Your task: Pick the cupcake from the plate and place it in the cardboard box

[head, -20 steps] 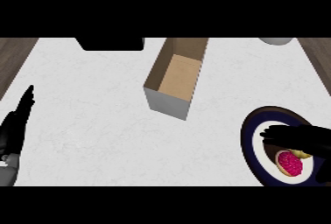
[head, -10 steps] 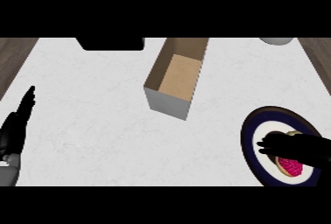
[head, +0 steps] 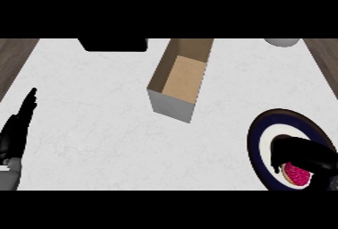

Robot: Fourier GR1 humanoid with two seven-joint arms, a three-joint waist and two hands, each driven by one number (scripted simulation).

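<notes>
You can see the right hand [head: 300,154] low on the right side, lying over the dark blue plate [head: 264,129]. Its fingers curl down beside the cupcake [head: 297,175], which sits on the plate with its pink top showing. The hand covers part of the cupcake, so you cannot tell if the fingers have hold of it or only sit close to it. The plate's right side and the hand run off the edge, so part of both is cut off.

The cardboard box [head: 179,78] lies open near the middle, well apart from the plate. Look inside and you see only its brown floor.

The left hand [head: 19,129] rests by the left edge with straight fingers pointing up, holding nothing.

At the top edge sit a black thing [head: 112,44] and a pale round thing [head: 284,42], both cut off and hard to name.
</notes>
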